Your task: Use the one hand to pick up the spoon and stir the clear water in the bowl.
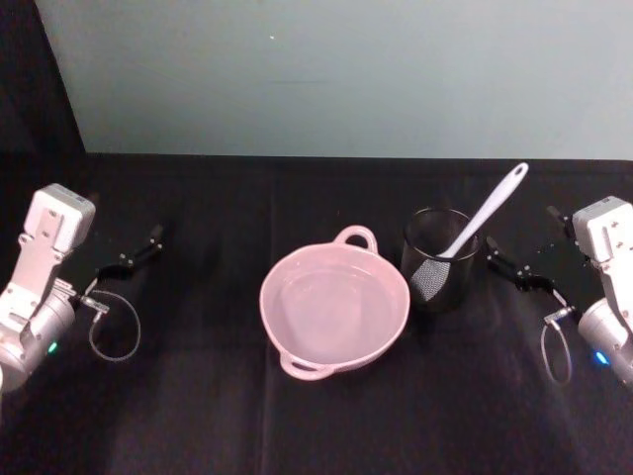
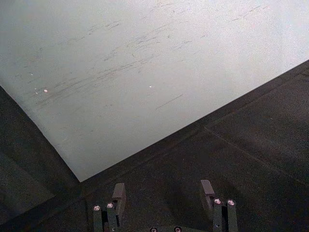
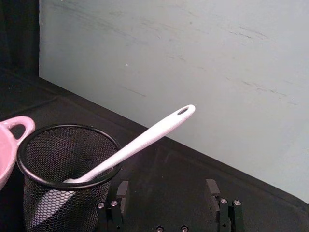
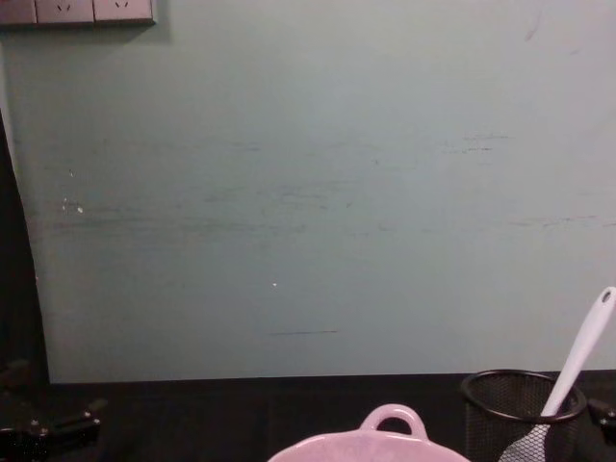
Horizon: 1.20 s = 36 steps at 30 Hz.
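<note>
My right pincer [image 1: 524, 255] is spread at 3 o'clock of the cup [image 1: 440, 262]. The spoon [image 1: 485, 220] leans toward 1 o'clock: pinch mid-handle, lift clear, swing to the bowl [image 1: 334, 309] at 8 o'clock. My left pincer [image 1: 127, 257] is parked, spread.

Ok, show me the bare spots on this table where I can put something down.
Free: the black table between the left gripper and the bowl, and the strip in front of the bowl. Crowded: bowl, mesh cup with the spoon, and right gripper sit close together.
</note>
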Tool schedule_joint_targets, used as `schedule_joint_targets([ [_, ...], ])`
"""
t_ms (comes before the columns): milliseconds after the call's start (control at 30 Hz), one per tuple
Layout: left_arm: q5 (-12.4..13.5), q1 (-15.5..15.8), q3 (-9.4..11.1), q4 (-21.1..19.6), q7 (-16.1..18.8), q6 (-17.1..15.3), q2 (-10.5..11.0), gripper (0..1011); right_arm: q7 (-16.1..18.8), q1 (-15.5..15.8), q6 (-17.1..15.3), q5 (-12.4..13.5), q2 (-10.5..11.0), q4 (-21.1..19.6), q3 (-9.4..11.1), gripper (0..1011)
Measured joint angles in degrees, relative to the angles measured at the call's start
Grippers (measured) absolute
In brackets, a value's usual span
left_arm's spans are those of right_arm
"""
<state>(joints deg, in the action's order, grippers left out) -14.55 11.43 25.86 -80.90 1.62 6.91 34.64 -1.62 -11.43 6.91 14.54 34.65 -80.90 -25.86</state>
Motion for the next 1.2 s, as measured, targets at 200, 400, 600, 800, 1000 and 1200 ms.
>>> schedule_joint_targets([
  [200,0.0,0.0,0.0,0.0,0.0,0.0,0.0,1011,0.0,0.0,0.0,0.0,0.0,0.0,0.0,1003],
  [400,0.0,0.0,0.0,0.0,0.0,0.0,0.0,1011,0.0,0.0,0.0,0.0,0.0,0.0,0.0,1003],
  [600,0.0,0.0,0.0,0.0,0.0,0.0,0.0,1011,0.0,0.0,0.0,0.0,0.0,0.0,0.0,1003],
  [800,0.0,0.0,0.0,0.0,0.0,0.0,0.0,1011,0.0,0.0,0.0,0.0,0.0,0.0,0.0,1003],
  [1000,0.0,0.0,0.0,0.0,0.0,0.0,0.0,1011,0.0,0.0,0.0,0.0,0.0,0.0,0.0,1003],
  [1200,0.0,0.0,0.0,0.0,0.0,0.0,0.0,1011,0.0,1.3,-1.3,0.3,0.5,-1.6,0.9,1003],
])
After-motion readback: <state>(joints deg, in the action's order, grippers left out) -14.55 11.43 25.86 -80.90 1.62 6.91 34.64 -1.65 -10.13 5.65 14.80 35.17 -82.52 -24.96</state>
